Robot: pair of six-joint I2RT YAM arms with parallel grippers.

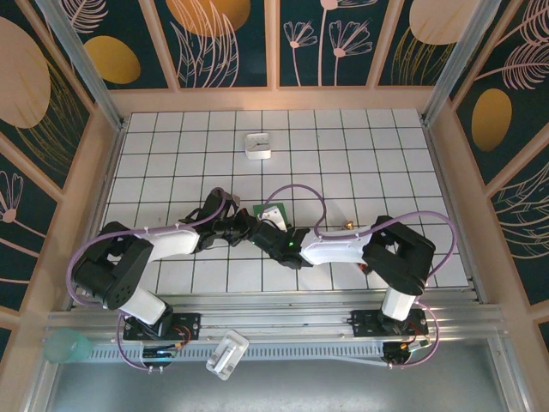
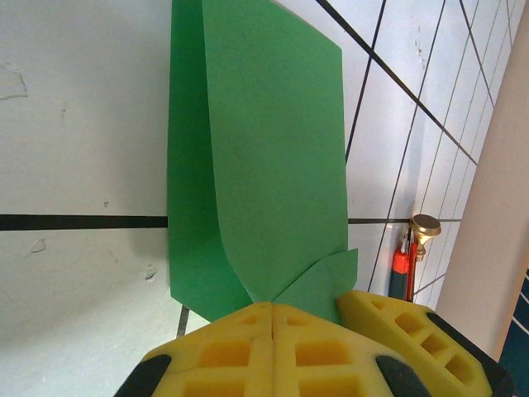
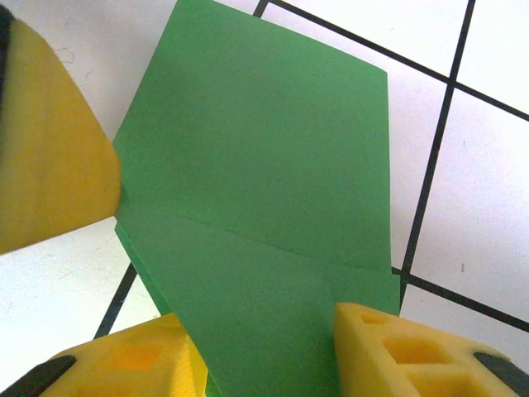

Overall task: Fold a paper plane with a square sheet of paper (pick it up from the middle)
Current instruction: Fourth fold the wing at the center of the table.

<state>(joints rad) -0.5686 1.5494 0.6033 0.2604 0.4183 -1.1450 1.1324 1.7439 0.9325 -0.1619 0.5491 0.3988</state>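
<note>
Folded green paper (image 2: 264, 165) clamped in left gripper (image 2: 273, 322); right gripper (image 3: 264, 356) straddles it, jaws apart (no grip yet). Risk: a lopsided pinch skews the crease or tears it.

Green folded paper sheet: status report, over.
Left pincer shut on tip of bright green folded paper sheet. Right pincer open, jaws astride it. Small white square box far back, out of the way.

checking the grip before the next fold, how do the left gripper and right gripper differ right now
The left gripper is shut; the right gripper is open. The left gripper pinches the green paper at its tip; the right gripper straddles it, fingers apart. Both have yellow fingers at the same sheet.
</note>
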